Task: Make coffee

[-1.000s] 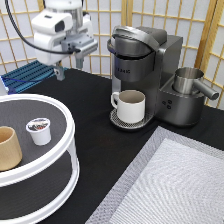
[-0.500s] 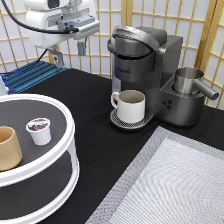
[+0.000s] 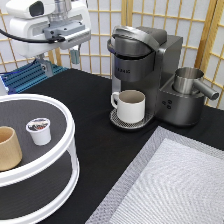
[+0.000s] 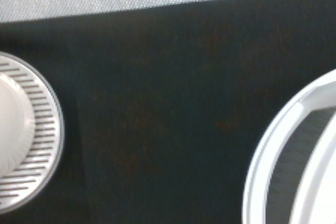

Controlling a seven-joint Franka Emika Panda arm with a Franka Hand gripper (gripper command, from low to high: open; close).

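The two-finger pincer [image 3: 60, 61] is seen high at the far left of the exterior view, raised well above the black table [image 3: 95, 150]. Its two thin fingers [image 3: 74, 55] hang apart with nothing between them, so it is released and empty.

The small white plastic coffee pod with a dark printed foil top [image 3: 39, 131] is found upright on the upper tier of the round white two-tier stand [image 3: 65, 155] at the near left, just beside the tan handleless cup [image 3: 8, 148], well below and apart from the pincer.

The white handled mug [image 3: 130, 105] is set on the round ribbed drip tray [image 3: 120, 122] [image 4: 30, 150] of the dark grey single-serve coffee machine [image 3: 150, 65], whose lid is closed. A brushed metal pitcher [image 3: 192, 82] stands at the machine's right. A grey woven mat [image 3: 175, 185] lies at the near right.
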